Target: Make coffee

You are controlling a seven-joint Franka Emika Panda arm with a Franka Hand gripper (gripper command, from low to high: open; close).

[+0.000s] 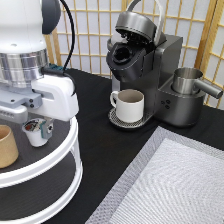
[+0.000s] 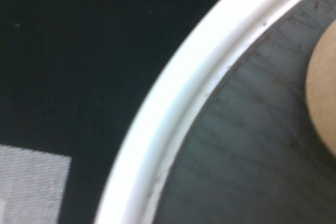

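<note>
The coffee pod point(image 1: 34, 135), small and white with a dark foil top, is held just above the upper shelf of a white two-tier round stand point(image 1: 70, 150) at the exterior view's left. My gripper point(image 1: 36, 128) hangs low over it, closed on it, with one finger on each side of the pod. The coffee machine point(image 1: 150, 65) stands at the exterior view's top centre with its lid raised and its pod chamber point(image 1: 122, 52) exposed. A cream mug point(image 1: 130, 105) sits on the machine's drip tray. The wrist view shows the stand's white rim point(image 2: 180, 115) and part of a tan cup point(image 2: 326, 90).
A tan handleless cup point(image 1: 6, 146) stands on the upper shelf, just left of the pod. A steel pitcher point(image 1: 187, 80) sits to the right of the machine. A grey woven mat point(image 1: 170, 185) covers the bottom right of the black table. A slatted screen stands behind.
</note>
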